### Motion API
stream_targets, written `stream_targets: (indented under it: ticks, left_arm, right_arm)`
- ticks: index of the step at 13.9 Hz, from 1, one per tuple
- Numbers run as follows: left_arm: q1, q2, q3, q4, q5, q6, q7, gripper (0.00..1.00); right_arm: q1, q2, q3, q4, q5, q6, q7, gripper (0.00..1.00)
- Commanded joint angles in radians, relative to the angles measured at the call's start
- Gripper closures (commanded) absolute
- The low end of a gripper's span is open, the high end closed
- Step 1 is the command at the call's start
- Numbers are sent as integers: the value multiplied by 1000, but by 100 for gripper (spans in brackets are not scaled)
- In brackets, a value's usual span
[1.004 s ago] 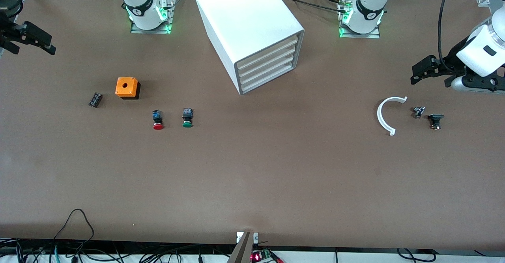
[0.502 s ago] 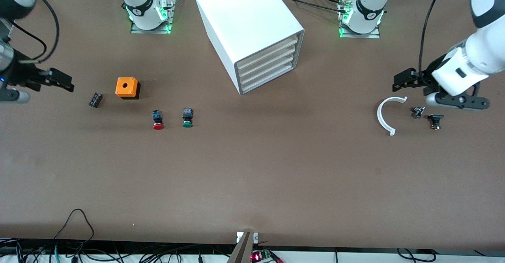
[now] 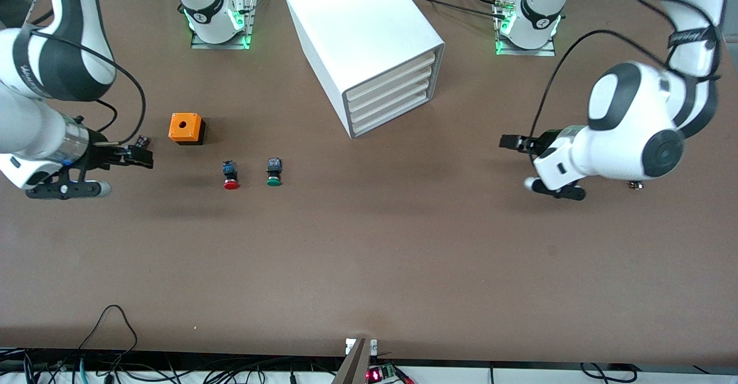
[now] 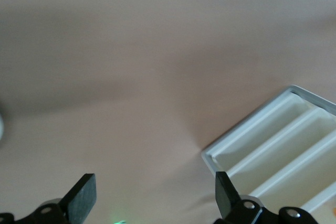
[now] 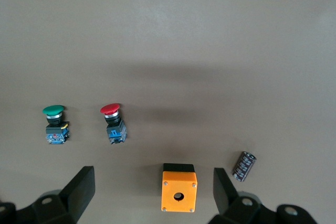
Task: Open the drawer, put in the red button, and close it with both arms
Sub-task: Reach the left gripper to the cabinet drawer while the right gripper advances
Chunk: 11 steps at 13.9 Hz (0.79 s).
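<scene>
Red button (image 3: 230, 176) lies on the counter (image 3: 369, 257) beside the green button (image 3: 274, 173), near the right gripper (image 3: 141, 157), whose jaws stand apart, empty. Left gripper (image 3: 513, 142), jaws apart, hangs over bare counter near the cabinet (image 3: 357, 32); its drawers (image 3: 389, 98) are closed.

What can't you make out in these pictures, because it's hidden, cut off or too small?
- Front view: the left arm covers the parts on the table under it; only a dark speck shows.
- Front view: the small dark cylinder is partly hidden by the right claw.
- Left wrist view: the cabinet is cut off by the edge.
- Drawer contents: all four drawers are shut.
</scene>
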Motion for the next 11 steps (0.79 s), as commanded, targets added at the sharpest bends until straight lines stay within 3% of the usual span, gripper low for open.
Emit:
stream_targets:
  ticks: [1, 7, 11]
  left_arm:
    - [0, 10, 4, -67, -175, 19, 84, 0]
    - [-39, 14, -13, -363, -497, 71, 315, 0]
    - [-113, 37, -50, -477, -674, 137, 458, 0]
  right_arm:
    - [-4, 7, -3, 12, 15, -18, -8, 0]
    - [-2, 4, -5, 15, 21, -16, -14, 0]
    - [31, -31, -2, 28, 7, -22, -5, 0]
